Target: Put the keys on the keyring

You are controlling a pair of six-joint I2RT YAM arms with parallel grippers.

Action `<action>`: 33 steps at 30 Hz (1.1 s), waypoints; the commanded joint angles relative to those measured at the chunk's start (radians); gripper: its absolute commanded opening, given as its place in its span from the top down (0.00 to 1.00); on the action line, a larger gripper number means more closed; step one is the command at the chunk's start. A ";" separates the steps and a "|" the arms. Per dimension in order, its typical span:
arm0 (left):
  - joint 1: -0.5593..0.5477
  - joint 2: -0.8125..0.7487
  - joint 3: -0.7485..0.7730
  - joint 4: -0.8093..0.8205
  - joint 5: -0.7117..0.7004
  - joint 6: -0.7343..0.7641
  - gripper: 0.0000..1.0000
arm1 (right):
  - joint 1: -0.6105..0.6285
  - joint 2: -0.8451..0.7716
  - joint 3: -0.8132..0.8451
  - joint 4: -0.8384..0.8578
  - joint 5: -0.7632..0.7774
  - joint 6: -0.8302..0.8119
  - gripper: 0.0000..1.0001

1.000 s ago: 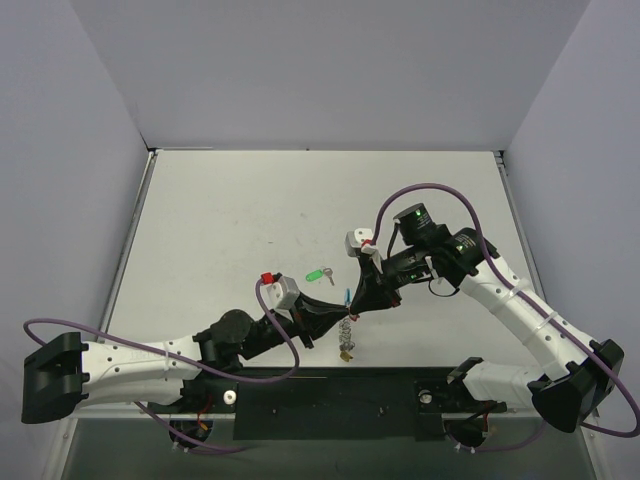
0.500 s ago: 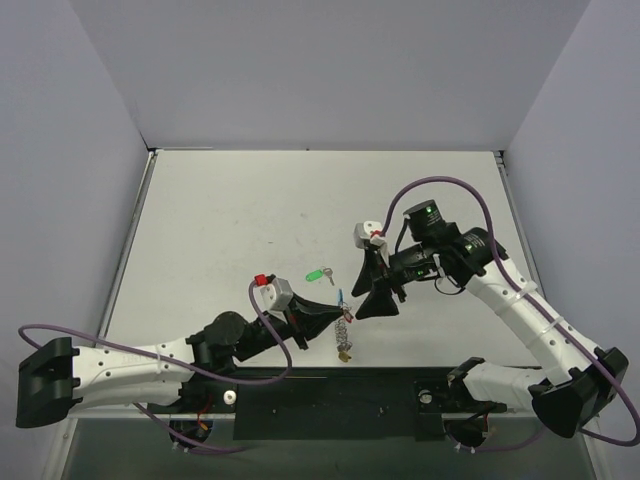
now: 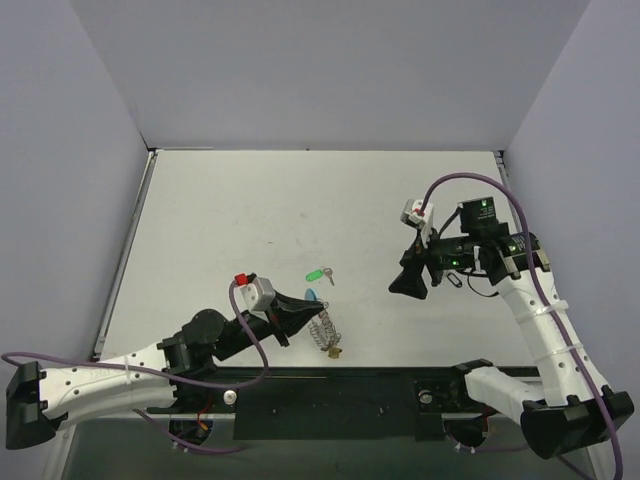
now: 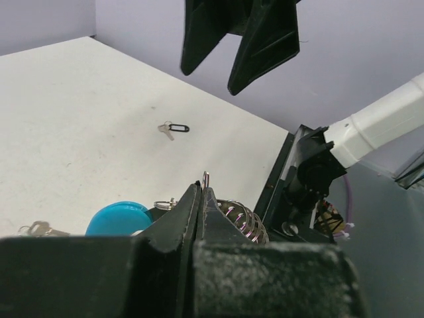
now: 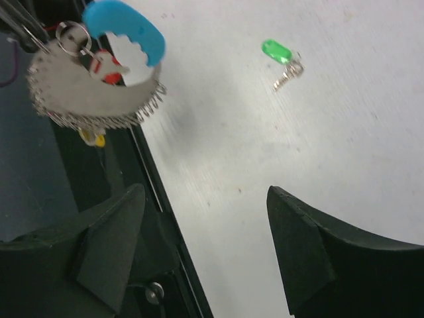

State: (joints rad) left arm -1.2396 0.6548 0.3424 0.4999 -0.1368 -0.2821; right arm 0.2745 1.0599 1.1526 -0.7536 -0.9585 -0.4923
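The left gripper (image 3: 300, 312) has its black jaws pressed together on a strand of the large silvery coiled-wire keyring (image 3: 322, 330). In the left wrist view a short wire end (image 4: 206, 177) sticks up from the seam between the jaws, and the coils bulge just past their tips. A rounded bright blue plastic tag (image 3: 310, 295) sits against the ring on the far side of these jaws. A red plastic tag (image 5: 106, 66) shows against the coil in the right wrist view, and a small yellow plastic tag (image 3: 335, 351) lies beyond the coil, away from the jaw tips.

The tiny silver key with the bright green oblong tag (image 3: 319, 273) lies flat on the white table (image 3: 220, 220). It is past the left jaws' tips and apart from them, between the two grippers and nearer the left one.

The right gripper (image 3: 408, 281) has its black jaws spread wide with nothing between them. The tiny silver key with the black-rimmed oblong tag (image 4: 174, 128) lies on the table, clear of those jaws; from the left wrist it shows below their tips.
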 commanded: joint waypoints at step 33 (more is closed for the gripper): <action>0.798 -0.026 0.199 -0.330 0.881 0.107 1.00 | -0.684 0.103 -0.338 0.275 0.287 -0.223 0.15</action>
State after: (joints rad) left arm -0.4660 0.6582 0.5163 0.0883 0.6956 -0.1967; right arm -0.4118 1.2327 0.8650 -0.6426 -0.6647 -0.7238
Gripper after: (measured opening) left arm 0.018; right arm 0.797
